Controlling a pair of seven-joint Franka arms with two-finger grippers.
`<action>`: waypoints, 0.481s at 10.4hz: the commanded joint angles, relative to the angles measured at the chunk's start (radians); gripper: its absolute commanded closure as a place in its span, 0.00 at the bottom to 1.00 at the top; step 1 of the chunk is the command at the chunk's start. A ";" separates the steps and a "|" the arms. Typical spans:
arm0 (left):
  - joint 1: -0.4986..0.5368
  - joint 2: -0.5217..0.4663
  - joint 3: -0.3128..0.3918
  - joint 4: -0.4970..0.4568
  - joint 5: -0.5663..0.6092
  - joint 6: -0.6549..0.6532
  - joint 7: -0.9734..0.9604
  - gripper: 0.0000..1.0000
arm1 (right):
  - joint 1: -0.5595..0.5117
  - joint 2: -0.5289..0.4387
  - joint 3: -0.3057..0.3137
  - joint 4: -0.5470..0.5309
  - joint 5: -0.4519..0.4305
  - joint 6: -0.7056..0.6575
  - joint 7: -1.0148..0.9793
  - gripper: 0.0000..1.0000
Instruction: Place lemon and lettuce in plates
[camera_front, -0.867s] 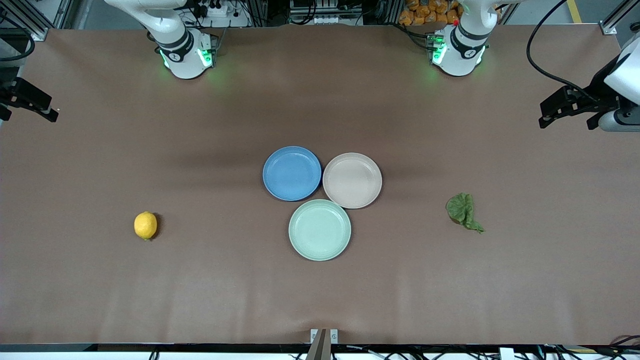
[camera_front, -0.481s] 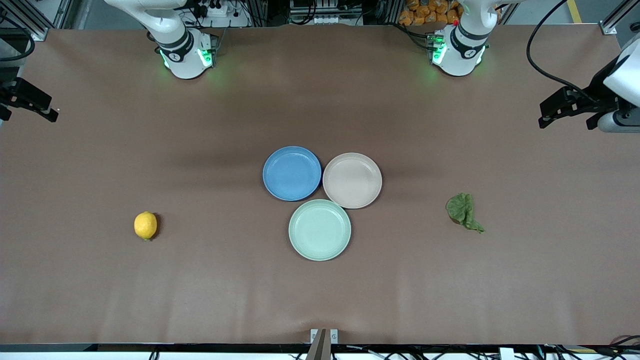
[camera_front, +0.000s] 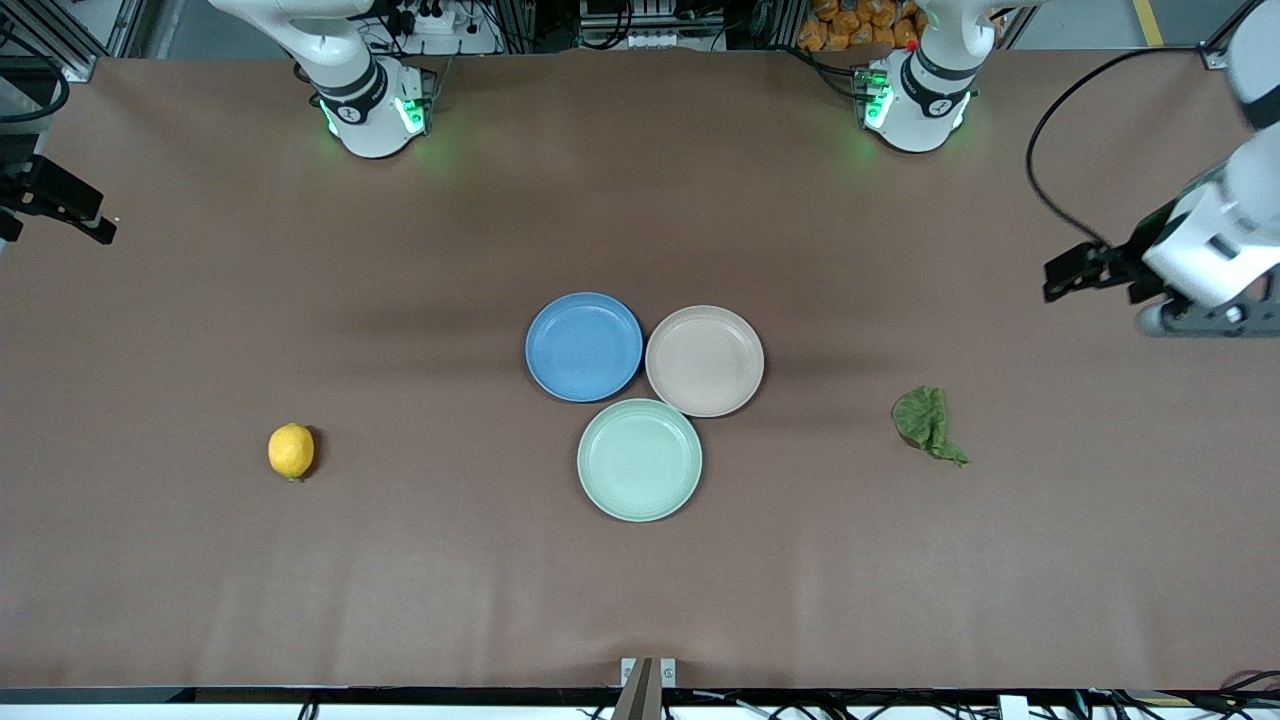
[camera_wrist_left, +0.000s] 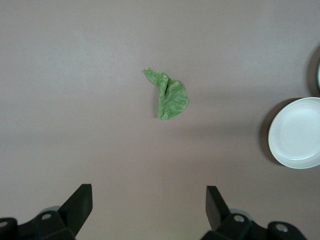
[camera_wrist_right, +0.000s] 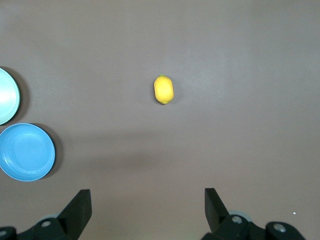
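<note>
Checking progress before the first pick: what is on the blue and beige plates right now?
Nothing. The blue plate and beige plate are both bare, nothing hidden. The lemon and lettuce lie on the table.

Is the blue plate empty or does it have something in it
Empty. The blue plate shows only its bare inside; the lemon and the lettuce both lie on the table, apart from it.

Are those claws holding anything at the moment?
Nothing. The left claw and right claw are open and empty; lemon and lettuce lie on the table.
</note>
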 joint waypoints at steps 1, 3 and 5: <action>0.003 -0.031 -0.005 -0.139 0.015 0.110 0.013 0.00 | -0.003 0.018 0.000 0.007 0.002 0.002 0.017 0.00; 0.007 -0.023 -0.006 -0.250 0.015 0.257 0.012 0.00 | -0.031 0.068 0.002 0.007 0.012 0.034 0.006 0.00; 0.006 -0.008 -0.006 -0.364 0.013 0.398 0.012 0.00 | -0.029 0.130 0.002 0.005 0.011 0.073 0.006 0.00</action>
